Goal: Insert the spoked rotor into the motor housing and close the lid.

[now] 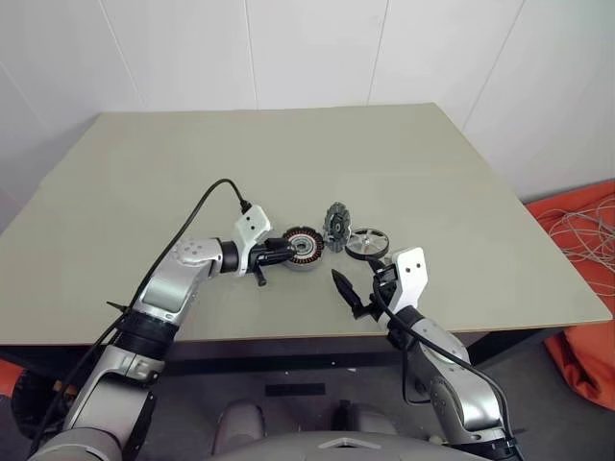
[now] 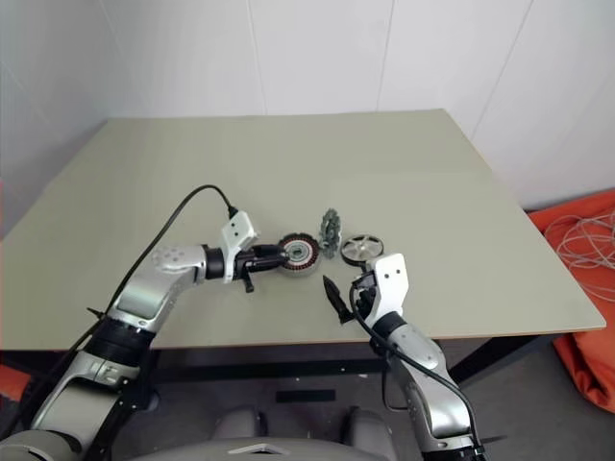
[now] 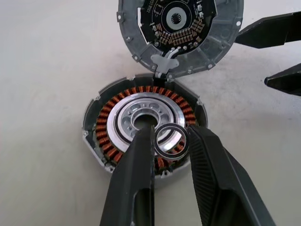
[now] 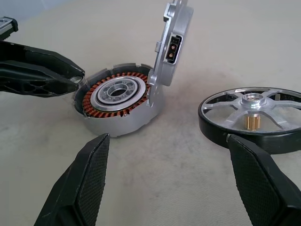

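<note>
**Rotor still on the table, lid standing open, left gripper busy with a small ring**

Spoked rotor lies flat on the table, just beside the motor housing on the robot's right. Lid stands upright on edge, hinged at the housing's rim on the rotor side.

Handling, my read:
- Rotor is rigid metal with a black rim, probably hefty for its size. The rim looks smooth, so a pinch across the outer edge could slip; gripping rim-to-spoke-gap or across the rim's thickness looks safer.
- Brass pinion under the hub; keep pads off it.
- Housing windings are exposed copper, fragile. Lower the rotor straight, don't scrape. Magnets may snatch it in.
- Lid looks like it carries a circuit board and connector; push on the metal edge only.

Grippers:
- Left gripper: narrow, pinching a thin ring at the housing's left rim.
- Right gripper: spread wide, empty, aimed between housing and rotor.

Views:
- Left wrist shows the ring and the lid's board face; the head views can't resolve either.
- Right wrist shows the lid's connector, the pinion and rim thickness.
- Head views give the overall layout near the table's front edge.
</note>
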`<control>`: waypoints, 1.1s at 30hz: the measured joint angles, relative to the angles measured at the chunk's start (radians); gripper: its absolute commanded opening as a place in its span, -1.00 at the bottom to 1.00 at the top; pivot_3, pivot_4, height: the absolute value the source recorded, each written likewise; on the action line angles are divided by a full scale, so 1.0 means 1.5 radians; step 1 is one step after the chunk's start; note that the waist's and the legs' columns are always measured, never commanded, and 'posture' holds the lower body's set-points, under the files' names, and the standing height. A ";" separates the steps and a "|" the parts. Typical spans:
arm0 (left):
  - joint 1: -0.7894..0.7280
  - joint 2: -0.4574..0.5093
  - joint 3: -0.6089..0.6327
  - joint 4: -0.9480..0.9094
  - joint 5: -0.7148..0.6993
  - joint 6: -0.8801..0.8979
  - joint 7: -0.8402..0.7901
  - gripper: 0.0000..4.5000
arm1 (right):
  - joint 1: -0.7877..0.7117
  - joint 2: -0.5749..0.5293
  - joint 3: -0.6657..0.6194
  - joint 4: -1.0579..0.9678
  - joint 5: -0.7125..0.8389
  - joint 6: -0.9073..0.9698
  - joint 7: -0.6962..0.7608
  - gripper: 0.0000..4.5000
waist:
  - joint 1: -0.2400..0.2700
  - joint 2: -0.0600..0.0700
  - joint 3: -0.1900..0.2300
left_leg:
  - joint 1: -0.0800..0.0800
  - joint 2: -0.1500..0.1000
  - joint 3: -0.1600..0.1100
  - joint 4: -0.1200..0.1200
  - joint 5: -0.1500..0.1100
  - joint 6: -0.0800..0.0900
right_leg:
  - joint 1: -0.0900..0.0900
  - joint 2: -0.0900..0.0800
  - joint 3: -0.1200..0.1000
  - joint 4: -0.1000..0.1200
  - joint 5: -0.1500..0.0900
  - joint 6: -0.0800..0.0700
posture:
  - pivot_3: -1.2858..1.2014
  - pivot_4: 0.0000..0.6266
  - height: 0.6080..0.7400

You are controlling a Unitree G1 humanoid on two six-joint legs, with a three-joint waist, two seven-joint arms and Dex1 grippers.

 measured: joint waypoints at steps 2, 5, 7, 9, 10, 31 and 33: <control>-0.007 -0.009 -0.005 0.018 0.010 -0.010 0.002 -0.69 | 0.002 0.000 0.001 0.000 0.000 -0.002 0.000 1.00 | 0.000 0.000 0.000 | 0.000 0.000 0.000 0.000 0.000 0.000 | 0.000 0.000 0.000 0.000 0.000 0.000 | 0.03 -1.00 1.00; -0.021 -0.017 -0.017 0.060 0.029 -0.028 0.011 -0.69 | 0.006 0.001 0.002 0.000 -0.004 -0.005 -0.002 1.00 | 0.001 0.000 0.000 | 0.000 0.000 0.000 0.000 0.000 0.000 | 0.000 0.000 0.000 0.000 -0.002 0.004 | 0.03 -1.00 1.00; -0.027 -0.025 -0.019 0.080 0.039 -0.034 0.018 -0.69 | 0.009 0.003 0.002 0.000 -0.006 -0.005 -0.004 1.00 | 0.001 0.000 0.000 | 0.000 0.000 0.000 0.000 0.000 0.000 | 0.000 0.000 0.000 0.000 -0.002 0.004 | 0.03 -1.00 1.00; -0.030 -0.038 -0.019 0.091 0.041 -0.041 0.026 -0.69 | 0.009 0.005 0.003 0.000 -0.007 -0.005 -0.005 1.00 | 0.001 0.000 0.000 | 0.000 0.000 0.000 0.000 0.000 0.000 | 0.000 0.000 0.000 0.000 -0.002 0.003 | 0.03 -1.00 1.00; -0.031 -0.043 -0.019 0.094 0.042 -0.043 0.029 -0.69 | 0.009 0.005 0.003 0.000 -0.007 -0.005 -0.005 1.00 | 0.001 0.000 0.000 | 0.000 0.000 0.000 0.000 0.000 0.000 | 0.000 0.000 0.000 0.000 -0.002 0.003 | 0.03 -1.00 1.00; -0.090 -0.073 -0.020 0.186 0.065 -0.082 0.026 -0.69 | 0.021 0.009 0.010 -0.002 -0.012 -0.008 -0.010 1.00 | 0.005 0.000 0.001 | 0.000 0.000 0.000 0.000 0.000 0.000 | 0.000 0.000 0.000 0.000 -0.001 0.003 | 0.03 -1.00 1.00; -0.090 -0.072 -0.023 0.183 0.065 -0.079 0.016 -0.69 | 0.016 0.010 0.010 -0.006 -0.013 -0.005 -0.012 1.00 | 0.005 0.000 0.001 | 0.000 0.000 0.000 0.000 0.000 0.000 | 0.000 0.000 0.000 0.000 -0.002 0.003 | 0.03 -1.00 1.00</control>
